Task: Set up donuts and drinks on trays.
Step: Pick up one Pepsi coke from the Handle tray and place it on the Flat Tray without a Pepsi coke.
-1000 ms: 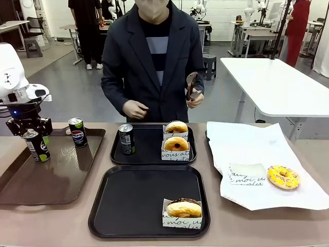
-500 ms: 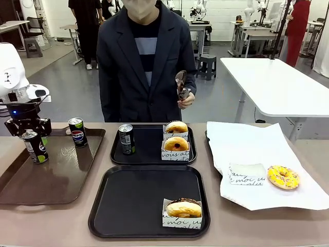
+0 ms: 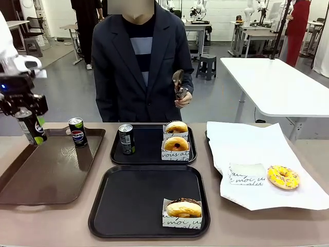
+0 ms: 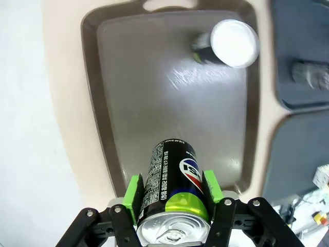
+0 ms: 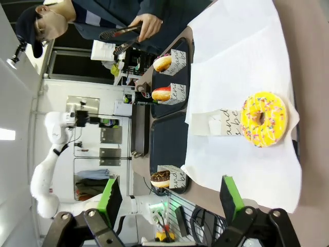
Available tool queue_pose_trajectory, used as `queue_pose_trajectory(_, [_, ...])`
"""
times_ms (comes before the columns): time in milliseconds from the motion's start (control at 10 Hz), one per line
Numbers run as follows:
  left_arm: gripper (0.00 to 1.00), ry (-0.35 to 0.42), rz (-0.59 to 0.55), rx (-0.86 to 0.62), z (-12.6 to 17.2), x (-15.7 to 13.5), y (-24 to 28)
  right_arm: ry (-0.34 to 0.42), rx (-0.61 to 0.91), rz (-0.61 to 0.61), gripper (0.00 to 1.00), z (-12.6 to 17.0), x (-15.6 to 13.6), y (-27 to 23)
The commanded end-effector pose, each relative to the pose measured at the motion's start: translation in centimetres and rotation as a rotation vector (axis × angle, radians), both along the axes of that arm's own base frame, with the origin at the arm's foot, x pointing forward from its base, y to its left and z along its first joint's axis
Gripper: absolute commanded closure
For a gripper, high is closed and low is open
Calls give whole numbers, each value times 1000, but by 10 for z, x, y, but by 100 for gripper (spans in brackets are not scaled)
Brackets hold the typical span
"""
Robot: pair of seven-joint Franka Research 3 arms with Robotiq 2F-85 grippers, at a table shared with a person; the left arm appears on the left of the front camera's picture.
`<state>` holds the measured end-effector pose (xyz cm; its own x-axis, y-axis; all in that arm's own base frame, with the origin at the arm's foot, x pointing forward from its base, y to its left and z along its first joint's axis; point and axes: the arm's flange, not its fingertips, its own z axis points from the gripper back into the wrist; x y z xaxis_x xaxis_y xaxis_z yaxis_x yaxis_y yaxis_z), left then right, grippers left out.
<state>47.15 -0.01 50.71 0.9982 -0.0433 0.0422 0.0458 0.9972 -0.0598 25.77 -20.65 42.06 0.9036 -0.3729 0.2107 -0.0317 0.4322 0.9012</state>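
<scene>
The left gripper point(image 4: 173, 196) is clamping a green-accented can point(image 4: 172, 170), holding it clear above the left side of the brown tray point(image 3: 51, 190). A second can point(image 3: 77, 132) is standing at that tray's far edge. The right gripper point(image 5: 170, 194) is hanging with its jaws spread, well right of the brown tray, facing a yellow-iced donut point(image 5: 263, 119).

Bright even overhead light; soft shadows; glare on brown tray point(image 4: 191, 82); wrist views bowed, edges blurred.
</scene>
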Motion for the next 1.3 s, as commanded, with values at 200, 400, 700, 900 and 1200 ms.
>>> queue_pose_trajectory(200, [100, 2, 15, -37, 24, -43, -9, -20, 11, 1, 0, -1, 1, 1])
queue_pose_trajectory(400, [100, -4, -18, -16, 35, -44, -10, -20, 11, 1, 0, -1, 1, 1])
queue_pose_trajectory(700, [100, -4, -18, -16, 35, -44, -10, -20, 11, 1, 0, -1, 1, 1])
queue_pose_trajectory(900, [100, -4, -18, -16, 35, -44, -10, -20, 11, 1, 0, -1, 1, 1])
queue_pose_trajectory(1200, [42, -68, -182, 14, 33, -49, -80, -20, 11, 1, 0, -1, 1, 1])
